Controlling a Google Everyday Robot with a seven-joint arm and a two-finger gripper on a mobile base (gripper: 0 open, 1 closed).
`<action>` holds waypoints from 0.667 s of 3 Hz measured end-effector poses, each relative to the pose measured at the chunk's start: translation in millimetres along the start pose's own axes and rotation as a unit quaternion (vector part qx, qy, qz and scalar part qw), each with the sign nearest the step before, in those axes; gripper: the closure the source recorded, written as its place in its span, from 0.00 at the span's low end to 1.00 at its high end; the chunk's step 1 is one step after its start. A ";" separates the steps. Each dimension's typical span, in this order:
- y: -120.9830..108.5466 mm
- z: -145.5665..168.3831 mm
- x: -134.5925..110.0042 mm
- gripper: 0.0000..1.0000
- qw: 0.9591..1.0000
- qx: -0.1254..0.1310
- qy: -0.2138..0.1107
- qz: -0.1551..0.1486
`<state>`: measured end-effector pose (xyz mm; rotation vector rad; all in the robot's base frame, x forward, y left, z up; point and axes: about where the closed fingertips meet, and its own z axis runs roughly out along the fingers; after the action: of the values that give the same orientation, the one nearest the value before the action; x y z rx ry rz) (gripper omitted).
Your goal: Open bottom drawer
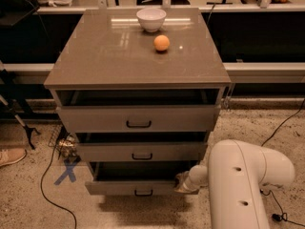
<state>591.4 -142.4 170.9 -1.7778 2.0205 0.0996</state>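
The grey-taupe cabinet (138, 56) has three drawers, all pulled out partway. The bottom drawer (116, 187) has the slimmest front and a small black bar handle (143, 192); it juts out over the floor and its dark inside shows above the front. My gripper (183, 184) is at the right end of that drawer front, touching or just beside its corner, on the end of my white arm (238, 180). The middle drawer (143, 151) and the top drawer (138, 119) stand above it.
A white bowl (151, 19) and an orange ball (161, 43) rest on the cabinet top. A blue X mark (66, 171) and black cables (45, 185) lie on the speckled floor at left. A shoe (10, 156) shows at the left edge. Cables also run at right.
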 end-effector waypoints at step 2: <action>22.5 -0.8 15.0 1.00 1.000 -0.002 0.005 0.022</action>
<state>568.6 -152.7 160.8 -1.7410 2.0671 0.1101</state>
